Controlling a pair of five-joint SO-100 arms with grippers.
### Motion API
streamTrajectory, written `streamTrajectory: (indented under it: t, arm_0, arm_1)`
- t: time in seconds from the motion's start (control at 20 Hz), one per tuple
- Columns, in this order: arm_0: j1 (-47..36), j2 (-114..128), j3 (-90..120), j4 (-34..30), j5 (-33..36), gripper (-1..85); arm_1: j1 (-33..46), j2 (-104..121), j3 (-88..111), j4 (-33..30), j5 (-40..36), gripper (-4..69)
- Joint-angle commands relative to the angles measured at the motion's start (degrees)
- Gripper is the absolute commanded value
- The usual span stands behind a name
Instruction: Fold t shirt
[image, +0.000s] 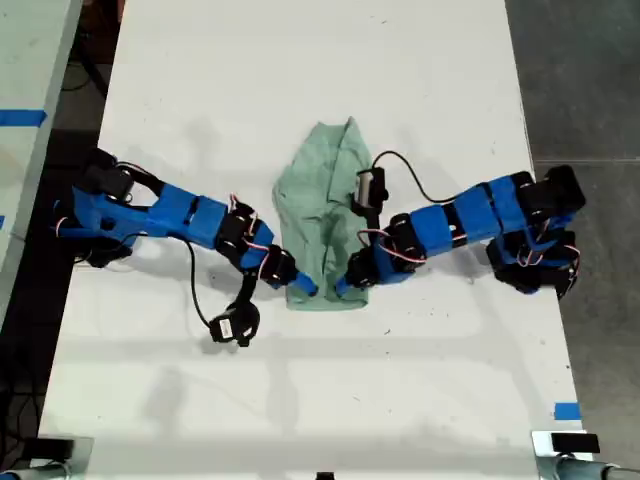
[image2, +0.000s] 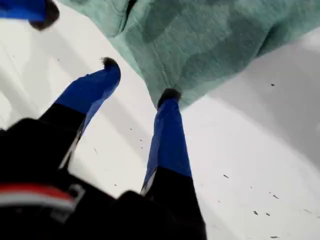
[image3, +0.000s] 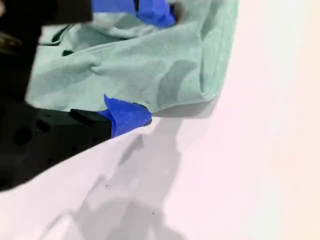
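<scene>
Both arms stretched low over the table (image: 300, 80), converging from the exterior view's left and right on the near hem of the t shirt (image: 325, 215).

My first gripper (image2: 137, 80): jaws spread apart, one fingertip (image2: 169, 96) touching the shirt's hem edge, the other on bare table beside the cloth; nothing clamped between them. A second blue tip visible at the far corner of that wrist view.

My second gripper (image3: 145, 65): jaws parted with shirt fabric lying between them, one finger (image3: 127, 116) at the hem, the other across the cloth; whether the cloth is actually pinched, cannot tell.

T shirt (image2: 200, 45) pale mint green, wrinkled, folded into a narrow strip lying lengthwise near the table's middle, well apart from every edge (image3: 150, 65).

Table white, lightly speckled. Grey floor (image: 580, 70) along the exterior view's right edge; a second table with blue tape (image: 22, 117) at the exterior view's left.
</scene>
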Motion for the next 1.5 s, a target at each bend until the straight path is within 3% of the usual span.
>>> streamTrajectory:
  t: [0.0,0.1,0.15,0.2,0.45,0.8,0.85,0.9,1.1,1.3,1.45]
  arm_0:
    - [1.05,-5.98,-8.96,0.09,0.97,33.6]
    - [0.35,-8.88,-9.40,-1.14,0.70,32.1]
    - [0.18,-9.84,-9.67,-1.67,0.53,24.3]
    - [0.00,-10.46,-9.76,-1.85,-0.70,0.3]
    - [0.09,-11.51,-10.28,-2.11,-0.88,0.0]
    - [0.97,-12.92,-12.30,-3.34,-0.53,0.0]
    - [1.23,-13.18,-12.39,-3.52,-0.70,0.0]
    - [1.58,-13.45,-12.39,-3.69,-0.79,0.0]
    - [3.25,-13.62,-13.01,-3.69,-0.88,0.0]
    - [9.40,-13.27,-16.79,-2.99,-3.69,0.0]
    - [11.25,-8.53,-17.05,-2.55,-4.48,0.0]
  arm_1:
    - [-1.49,-2.37,-7.21,1.05,-0.79,21.7]
    - [-1.76,-2.37,-7.21,1.05,-0.70,21.0]
    - [-1.76,-2.20,-7.29,1.32,-0.79,20.8]
    - [-1.76,-2.02,-7.91,2.20,-0.79,20.5]
    - [-1.23,-0.97,-8.00,7.65,1.14,20.3]
    - [1.41,-9.84,-9.32,5.45,1.85,20.2]
    - [2.11,-10.99,-9.84,5.36,1.85,18.6]
    - [2.46,-11.78,-9.93,5.45,2.72,-1.9]
    - [-0.79,-17.58,-17.31,9.05,5.71,-1.7]
    - [-10.20,-22.15,-31.20,13.80,9.76,-1.7]
    - [-12.57,-20.74,-37.88,16.00,8.44,-1.7]
